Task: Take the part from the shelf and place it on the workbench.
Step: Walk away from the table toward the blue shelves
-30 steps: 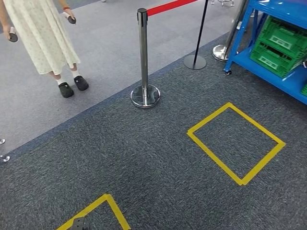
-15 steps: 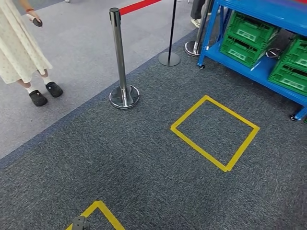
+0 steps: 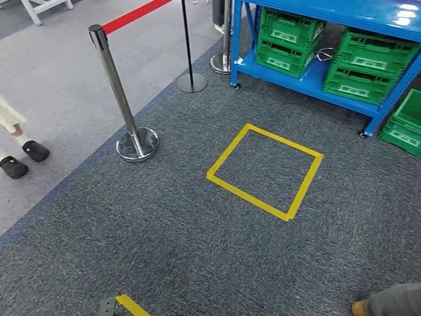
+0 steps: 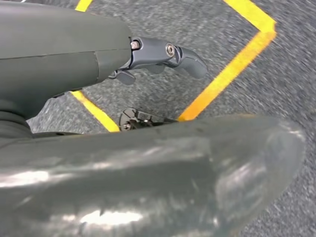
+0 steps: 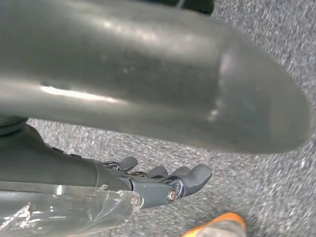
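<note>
We face a blue shelf [image 3: 318, 79] at one o'clock, beyond a yellow taped floor square [image 3: 264, 170] at twelve. Green crates [image 3: 370, 62] sit on it; we cannot make out the part itself. Our left hand [image 4: 164, 54] and right hand [image 5: 164, 182] hang empty, fingers loosely extended. We judge this the approach step; next, walk up to the shelf.

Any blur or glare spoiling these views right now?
Head view: sharp, with glare only on the blue shelf top. Left wrist view: carpet motion-blurred, bright highlights smear the thumb, left hand readable. Right wrist view: same blur and thumb glare, right hand clear.
</note>
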`<state>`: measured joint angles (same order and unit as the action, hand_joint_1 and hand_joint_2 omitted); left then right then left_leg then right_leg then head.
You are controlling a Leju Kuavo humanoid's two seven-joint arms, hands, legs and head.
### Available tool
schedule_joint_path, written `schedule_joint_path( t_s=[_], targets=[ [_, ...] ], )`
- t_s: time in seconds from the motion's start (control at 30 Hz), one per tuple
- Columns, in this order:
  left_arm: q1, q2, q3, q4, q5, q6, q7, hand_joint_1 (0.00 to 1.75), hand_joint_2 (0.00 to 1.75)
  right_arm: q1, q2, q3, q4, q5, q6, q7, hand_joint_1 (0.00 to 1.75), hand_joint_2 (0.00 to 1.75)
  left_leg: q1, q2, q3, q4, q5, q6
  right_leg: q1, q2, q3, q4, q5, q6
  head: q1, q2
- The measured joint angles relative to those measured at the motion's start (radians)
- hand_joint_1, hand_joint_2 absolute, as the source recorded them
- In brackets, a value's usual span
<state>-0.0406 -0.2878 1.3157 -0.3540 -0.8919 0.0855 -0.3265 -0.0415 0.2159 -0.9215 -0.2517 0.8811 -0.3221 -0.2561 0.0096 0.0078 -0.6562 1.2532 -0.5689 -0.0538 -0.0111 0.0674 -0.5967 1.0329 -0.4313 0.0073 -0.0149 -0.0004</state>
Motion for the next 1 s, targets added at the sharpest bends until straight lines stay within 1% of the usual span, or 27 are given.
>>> schedule_joint_path(
  t_s=[0.03, 0.07, 0.1, 0.13, 0.17, 0.2, 0.23, 0.27, 0.3, 0.37, 0.4, 0.43, 0.47, 0.5, 0.53, 0.6, 0.63, 0.67, 0.73, 0.77, 0.8, 0.83, 0.87, 0.9, 0.93, 0.97, 1.0],
  targets=[
    [0.000, 0.000, 0.000, 0.000, 0.000, 0.000, 0.000, 0.00, 0.00, 0.000, 0.000, 0.000, 0.000, 0.000, 0.000, 0.000, 0.00, 0.00, 0.001, -0.009, 0.023, -0.057, 0.040, 0.001, -0.001, 0.014, 0.001, 0.000, 0.001, 0.002, 0.000, 0.000],
    [0.000, 0.000, 0.000, 0.000, 0.000, 0.000, 0.000, 0.00, 0.00, -0.001, 0.000, 0.000, 0.000, 0.001, 0.000, 0.000, 0.00, 0.00, 0.003, -0.035, 0.052, -0.126, 0.075, 0.002, -0.002, 0.028, 0.000, 0.001, 0.001, 0.006, -0.001, 0.000],
    [0.000, 0.000, 0.000, 0.000, 0.000, 0.000, 0.000, 0.00, 0.00, -0.002, 0.000, 0.000, 0.000, 0.001, 0.000, 0.000, 0.00, 0.00, 0.007, -0.058, 0.077, -0.184, 0.097, 0.002, -0.001, 0.041, -0.003, 0.003, 0.002, 0.012, -0.002, 0.000],
    [-0.001, 0.000, 0.000, 0.000, 0.000, 0.000, 0.000, 0.00, 0.00, -0.003, 0.000, 0.000, 0.000, 0.001, 0.000, -0.001, 0.00, 0.00, 0.009, -0.078, 0.093, -0.224, 0.107, 0.004, -0.001, 0.053, -0.007, 0.004, 0.003, 0.018, -0.002, 0.000],
    [-0.001, 0.000, 0.000, 0.001, 0.000, 0.000, 0.000, 0.00, 0.00, -0.003, 0.000, 0.000, 0.000, 0.001, -0.001, -0.001, 0.00, 0.00, 0.009, -0.090, 0.100, -0.243, 0.108, 0.007, -0.001, 0.063, -0.012, 0.002, 0.005, 0.025, -0.004, 0.000],
    [-0.002, -0.001, 0.000, 0.001, 0.000, 0.000, 0.000, 0.00, 0.00, -0.001, 0.000, 0.000, 0.000, 0.001, -0.001, -0.001, 0.00, 0.00, 0.009, -0.083, 0.102, -0.247, 0.107, 0.013, -0.002, 0.073, -0.016, -0.001, 0.008, 0.032, -0.004, 0.000],
    [-0.003, -0.001, 0.000, 0.001, 0.000, 0.000, 0.000, 0.00, 0.00, 0.002, 0.000, -0.001, 0.000, 0.001, -0.001, -0.001, 0.00, 0.00, 0.009, -0.073, 0.102, -0.249, 0.110, 0.020, -0.004, 0.073, -0.018, -0.003, 0.010, 0.037, -0.005, 0.000],
    [-0.004, -0.001, 0.000, 0.001, 0.000, 0.000, 0.000, 0.00, 0.00, 0.004, 0.000, -0.002, 0.000, 0.001, -0.001, -0.001, 0.00, 0.00, 0.009, -0.062, 0.102, -0.250, 0.111, 0.028, -0.003, 0.057, -0.023, 0.004, 0.004, 0.041, -0.003, 0.000],
    [-0.004, -0.001, 0.000, 0.001, 0.000, 0.000, 0.000, 0.00, 0.00, 0.004, 0.000, -0.003, 0.000, 0.001, -0.001, -0.001, 0.00, 0.00, 0.010, -0.049, 0.103, -0.252, 0.113, 0.036, -0.002, 0.030, -0.036, 0.031, -0.013, 0.045, 0.002, 0.000],
    [-0.001, -0.001, 0.000, 0.001, -0.001, 0.000, 0.000, 0.00, 0.00, 0.001, 0.000, -0.005, 0.000, 0.001, -0.001, -0.001, 0.00, 0.00, 0.008, -0.021, 0.104, -0.253, 0.112, 0.044, 0.001, -0.032, -0.088, 0.142, -0.076, 0.049, 0.011, 0.000],
    [0.001, -0.001, 0.000, 0.002, -0.002, 0.000, 0.000, 0.00, 0.00, -0.001, 0.000, -0.005, 0.000, 0.001, -0.001, -0.001, 0.00, 0.00, 0.006, -0.006, 0.104, -0.253, 0.111, 0.046, 0.001, -0.047, -0.120, 0.210, -0.108, 0.051, 0.012, 0.000],
    [0.002, 0.000, 0.000, 0.002, -0.003, 0.000, 0.000, 0.00, 0.00, -0.001, 0.000, -0.006, 0.000, 0.000, -0.001, -0.001, 0.00, 0.00, 0.004, 0.008, 0.104, -0.253, 0.110, 0.047, 0.000, -0.054, -0.143, 0.261, -0.127, 0.053, 0.012, 0.000],
    [0.001, 0.000, 0.000, 0.002, -0.005, 0.000, 0.000, 0.00, 0.00, 0.000, 0.000, -0.006, 0.000, -0.001, -0.001, -0.001, 0.00, 0.00, 0.003, 0.023, 0.105, -0.253, 0.109, 0.047, 0.000, -0.058, -0.151, 0.280, -0.127, 0.053, 0.012, 0.000],
    [0.001, 0.001, 0.000, 0.002, -0.007, 0.000, 0.000, 0.00, 0.00, 0.002, 0.000, -0.008, 0.000, -0.002, -0.001, -0.001, 0.00, 0.00, 0.003, 0.035, 0.108, -0.252, 0.107, 0.046, 0.000, -0.061, -0.138, 0.260, -0.109, 0.053, 0.012, 0.000],
    [0.000, 0.001, 0.000, 0.002, -0.009, 0.000, 0.000, 0.00, 0.00, 0.003, 0.000, -0.010, 0.000, -0.003, -0.001, -0.001, 0.00, 0.00, 0.002, 0.047, 0.111, -0.252, 0.104, 0.043, 0.000, -0.070, -0.104, 0.202, -0.078, 0.052, 0.012, 0.000],
    [-0.001, 0.002, -0.001, 0.004, -0.012, 0.000, -0.001, 0.00, 0.00, 0.003, 0.001, -0.014, 0.000, -0.004, -0.001, -0.002, 0.00, 0.00, -0.001, 0.067, 0.121, -0.252, 0.097, 0.034, 0.003, -0.114, -0.028, 0.067, -0.028, 0.045, 0.013, 0.000],
    [-0.001, 0.003, -0.002, 0.004, -0.012, 0.001, -0.002, 0.00, 0.00, 0.003, 0.001, -0.015, 0.000, -0.004, -0.001, -0.002, 0.00, 0.00, -0.004, 0.075, 0.126, -0.252, 0.094, 0.029, 0.005, -0.130, -0.004, 0.024, -0.016, 0.040, 0.012, 0.000],
    [-0.002, 0.004, -0.003, 0.005, -0.013, 0.001, -0.004, 0.00, 0.00, 0.002, 0.002, -0.017, 0.000, -0.004, -0.001, -0.002, 0.00, 0.00, -0.006, 0.082, 0.129, -0.253, 0.093, 0.023, 0.007, -0.137, 0.003, 0.009, -0.015, 0.035, 0.011, 0.000],
    [-0.005, 0.006, -0.005, 0.007, -0.014, 0.003, -0.007, 0.00, 0.00, 0.003, 0.004, -0.021, 0.000, -0.004, -0.001, -0.003, 0.00, 0.00, -0.006, 0.098, 0.135, -0.258, 0.092, 0.011, 0.009, -0.115, -0.001, 0.007, -0.011, 0.021, 0.010, 0.000],
    [-0.007, 0.006, -0.006, 0.008, -0.014, 0.004, -0.010, 0.00, 0.00, 0.005, 0.004, -0.022, 0.000, -0.003, -0.001, -0.002, 0.00, 0.00, -0.004, 0.094, 0.136, -0.256, 0.087, 0.005, 0.007, -0.104, -0.002, 0.004, -0.008, 0.014, 0.010, 0.000],
    [-0.009, 0.007, -0.007, 0.010, -0.014, 0.004, -0.012, 0.00, 0.00, 0.005, 0.004, -0.023, 0.000, -0.002, -0.001, -0.001, 0.00, 0.00, -0.002, 0.079, 0.131, -0.240, 0.071, -0.001, 0.004, -0.092, -0.001, 0.000, -0.005, 0.008, 0.008, 0.000],
    [-0.010, 0.007, -0.008, 0.011, -0.013, 0.005, -0.014, 0.00, 0.00, 0.005, 0.004, -0.024, 0.000, -0.002, -0.001, 0.000, 0.00, 0.00, -0.001, 0.056, 0.114, -0.200, 0.044, -0.006, 0.001, -0.080, 0.001, -0.004, -0.001, 0.003, 0.006, 0.000],
    [-0.010, 0.008, -0.008, 0.013, -0.012, 0.006, -0.015, 0.00, 0.00, 0.005, 0.004, -0.024, 0.000, -0.002, 0.000, 0.001, 0.00, 0.00, 0.000, 0.030, 0.088, -0.141, 0.011, -0.009, 0.000, -0.069, 0.000, -0.006, 0.001, -0.001, 0.003, 0.000],
    [-0.009, 0.009, -0.008, 0.014, -0.012, 0.006, -0.015, 0.00, 0.00, 0.004, 0.004, -0.024, 0.000, -0.002, 0.000, 0.001, 0.00, 0.00, 0.000, 0.014, 0.053, -0.071, -0.022, -0.011, -0.001, -0.057, -0.001, -0.006, 0.002, -0.003, 0.001, 0.000],
    [-0.008, 0.009, -0.007, 0.015, -0.011, 0.007, -0.015, 0.00, 0.00, 0.004, 0.004, -0.024, 0.000, -0.002, 0.001, 0.001, 0.00, 0.00, 0.000, 0.007, 0.022, -0.010, -0.043, -0.011, -0.001, -0.044, -0.003, -0.006, 0.003, -0.004, 0.000, 0.000],
    [-0.007, 0.010, -0.007, 0.016, -0.011, 0.008, -0.015, 0.00, 0.00, 0.005, 0.005, -0.024, 0.000, -0.002, 0.001, 0.001, 0.00, 0.00, 0.000, 0.004, 0.002, 0.021, -0.043, -0.011, -0.001, -0.031, -0.003, -0.006, 0.003, -0.004, -0.001, 0.000],
    [-0.007, 0.011, -0.007, 0.017, -0.011, 0.008, -0.015, 0.00, 0.00, 0.006, 0.005, -0.024, 0.000, -0.001, 0.001, 0.000, 0.00, 0.00, 0.000, 0.003, 0.000, 0.017, -0.024, -0.010, -0.001, -0.018, -0.003, -0.005, 0.004, -0.003, -0.001, 0.000]
  ],
)
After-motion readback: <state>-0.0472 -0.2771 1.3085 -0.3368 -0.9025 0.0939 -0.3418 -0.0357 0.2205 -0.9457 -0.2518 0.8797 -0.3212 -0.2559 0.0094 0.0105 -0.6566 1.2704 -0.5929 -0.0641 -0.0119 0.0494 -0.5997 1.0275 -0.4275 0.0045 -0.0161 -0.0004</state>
